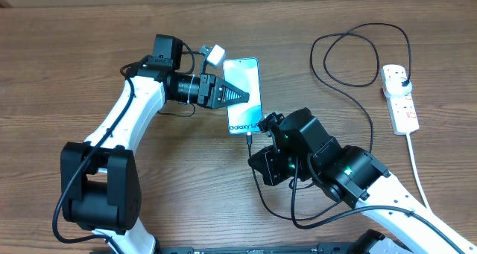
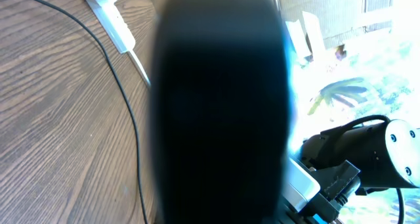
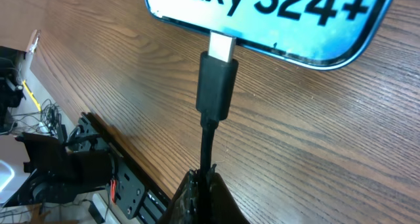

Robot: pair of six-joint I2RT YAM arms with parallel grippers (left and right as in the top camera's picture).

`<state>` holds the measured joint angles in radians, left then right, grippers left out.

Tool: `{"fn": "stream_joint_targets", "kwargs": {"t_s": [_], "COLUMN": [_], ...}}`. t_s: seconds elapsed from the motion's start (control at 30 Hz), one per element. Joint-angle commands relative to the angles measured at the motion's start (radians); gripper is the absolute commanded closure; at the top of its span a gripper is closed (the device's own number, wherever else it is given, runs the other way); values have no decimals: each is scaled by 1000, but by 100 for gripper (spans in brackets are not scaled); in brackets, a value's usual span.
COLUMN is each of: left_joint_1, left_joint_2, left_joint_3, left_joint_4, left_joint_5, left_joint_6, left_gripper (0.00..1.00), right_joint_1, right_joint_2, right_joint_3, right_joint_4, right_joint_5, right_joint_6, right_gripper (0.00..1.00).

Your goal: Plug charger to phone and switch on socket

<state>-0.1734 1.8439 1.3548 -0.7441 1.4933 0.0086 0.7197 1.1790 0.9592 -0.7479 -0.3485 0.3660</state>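
Note:
The phone (image 1: 244, 69) is in my left gripper, face up above the table, its "Galaxy S24" text toward my right arm. My left gripper (image 1: 244, 95) is shut, its tip over the phone's middle; in the left wrist view the phone shows only as a dark blur (image 2: 220, 106). My right gripper (image 1: 256, 151) is shut on the charger cable just behind the connector (image 3: 216, 86), whose metal tip meets the phone's (image 3: 275, 14) bottom edge. The right wrist view shows the right gripper's fingers (image 3: 203, 181) pinching the cable. The charger's black plug (image 1: 402, 78) sits in the white socket (image 1: 400, 99) at far right.
The black cable loops widely between the phone and the socket (image 2: 108, 14), and a stretch of the cable (image 2: 125, 99) crosses the wood. The socket's thick white cord (image 1: 417, 168) runs toward the front right. A small white block (image 1: 215, 55) sits by the phone's far-left corner.

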Motion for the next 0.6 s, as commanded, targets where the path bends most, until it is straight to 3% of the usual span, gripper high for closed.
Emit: {"fn": "stream_joint_targets", "kwargs": {"t_s": [0.0, 0.57], "left_joint_1": [-4, -4], "left_joint_2": [-13, -13], "left_joint_3": [20, 20], "left_joint_4": [0, -3], "left_joint_5": [61, 44], "left_joint_6": [-16, -58], "left_gripper": [96, 96], "right_joint_1": [-4, -2], "right_joint_2": [10, 16], "right_joint_3": [18, 18], "right_joint_4": [11, 2], "right_joint_5": [15, -38], "right_joint_6": [1, 0], "right_gripper": [96, 96]}}
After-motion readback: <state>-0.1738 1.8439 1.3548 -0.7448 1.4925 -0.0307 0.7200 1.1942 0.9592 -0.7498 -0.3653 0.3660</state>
